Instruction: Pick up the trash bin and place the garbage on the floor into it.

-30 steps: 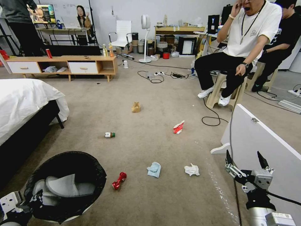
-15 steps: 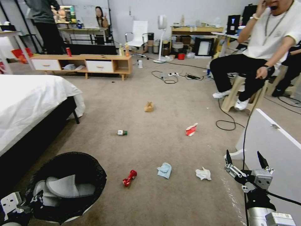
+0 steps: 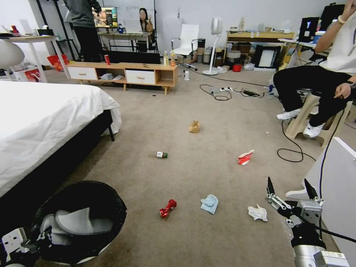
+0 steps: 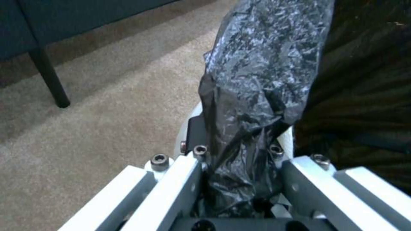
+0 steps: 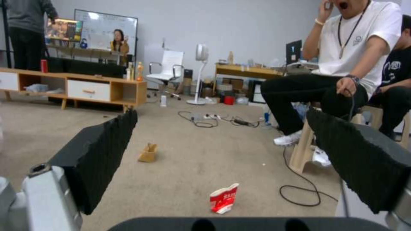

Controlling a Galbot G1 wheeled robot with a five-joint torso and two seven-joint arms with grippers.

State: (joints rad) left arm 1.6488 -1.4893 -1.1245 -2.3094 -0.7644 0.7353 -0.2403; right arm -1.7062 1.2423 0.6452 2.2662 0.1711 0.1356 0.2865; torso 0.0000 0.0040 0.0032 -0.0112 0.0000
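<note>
The trash bin, white with a black bag liner, sits low at my left with a grey slipper inside. My left gripper is shut on its near rim; the left wrist view shows the left gripper pinching the black bag over the rim. Garbage lies on the floor: a crushed red can, a light-blue tissue, a white tissue, a red-white carton, a small bottle and a tan paper bag. My right gripper hangs open above the white tissue's right side, holding nothing.
A bed with a white cover fills the left side. A white panel stands at the right beside my right arm. A person sits on a stool at the right, with a black cable looping on the carpet. A low wooden cabinet lines the back.
The whole head view has shifted rightward, so the camera has turned left. The litter keeps its layout on the carpet. Both grippers hold the same pose.
</note>
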